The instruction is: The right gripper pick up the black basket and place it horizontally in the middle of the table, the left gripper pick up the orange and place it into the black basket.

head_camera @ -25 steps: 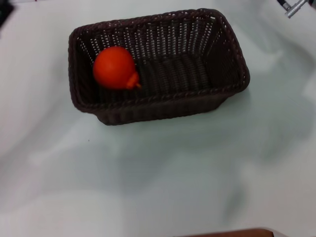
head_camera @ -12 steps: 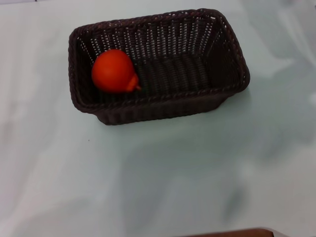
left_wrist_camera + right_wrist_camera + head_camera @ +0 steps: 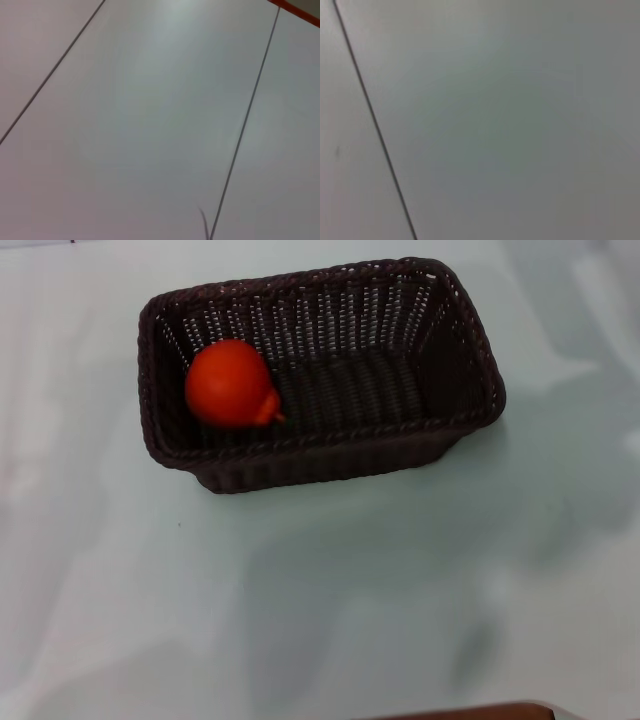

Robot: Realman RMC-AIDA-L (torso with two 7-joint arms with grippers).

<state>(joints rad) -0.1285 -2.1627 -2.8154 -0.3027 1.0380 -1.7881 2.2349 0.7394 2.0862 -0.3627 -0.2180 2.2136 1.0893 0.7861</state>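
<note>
The black basket (image 3: 330, 445) lies horizontally on the white table (image 3: 320, 590), a little above the middle of the head view. The orange (image 3: 230, 382) rests inside it at its left end, its bumpy top pointing to the lower right. Neither gripper shows in the head view. The left wrist view and the right wrist view show only a plain pale surface with thin dark lines; no fingers, basket or orange appear there.
A brown edge (image 3: 470, 710) shows at the bottom of the head view, at the table's near side. A thin orange-red strip (image 3: 295, 10) crosses one corner of the left wrist view.
One second ago a silver part of the right gripper showed at the top right of the head view and a dark shape at the top left; both have left the view. Basket and orange have not moved.
</note>
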